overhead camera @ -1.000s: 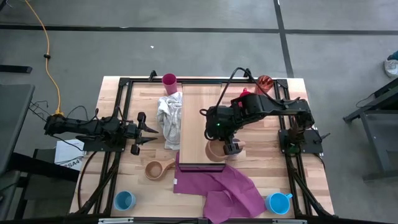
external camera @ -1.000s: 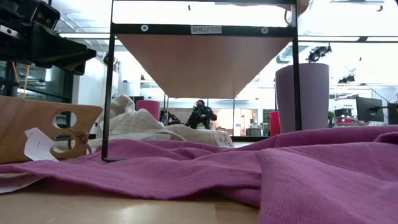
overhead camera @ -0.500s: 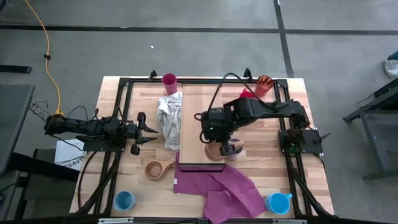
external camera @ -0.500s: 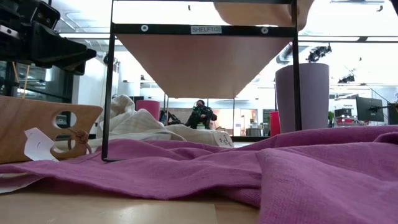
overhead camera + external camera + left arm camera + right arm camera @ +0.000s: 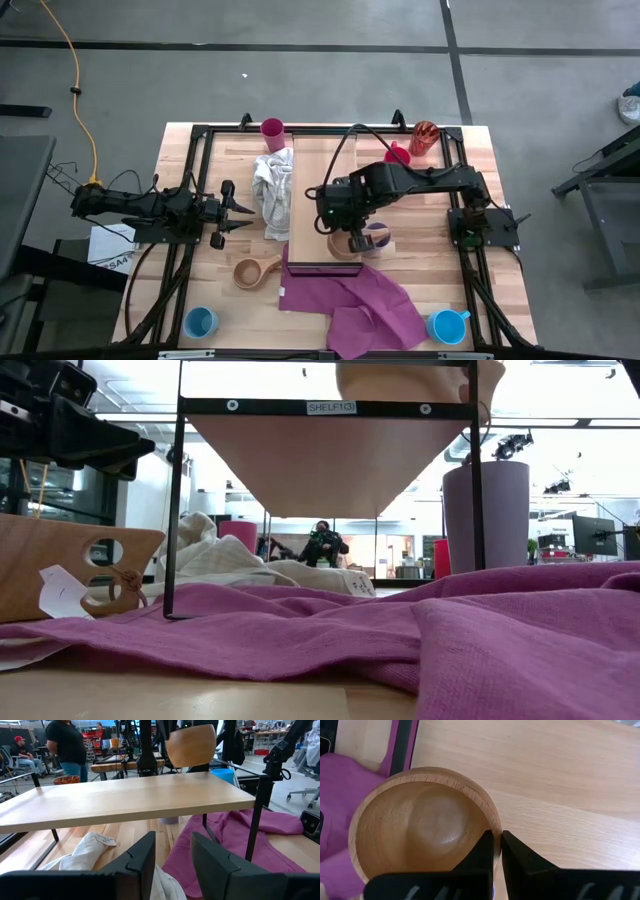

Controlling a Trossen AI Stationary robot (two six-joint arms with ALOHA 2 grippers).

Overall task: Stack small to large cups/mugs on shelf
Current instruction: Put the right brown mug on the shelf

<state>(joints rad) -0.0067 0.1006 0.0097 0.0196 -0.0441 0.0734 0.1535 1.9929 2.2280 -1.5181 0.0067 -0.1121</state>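
I see my left gripper [image 5: 243, 214] raised and level at the table's left side, jaws spread, holding nothing, aimed at the crumpled white cloth [image 5: 271, 191]. A second tan wooden cup [image 5: 252, 272] sits on the table near it. Right of that, the shelf [image 5: 318, 180] is a long, smooth, pale wood plank on a dark frame. My right arm reaches across it, right gripper [image 5: 497, 851] pinching the rim of a round, grained wooden cup [image 5: 420, 827] held above the plank's near end.
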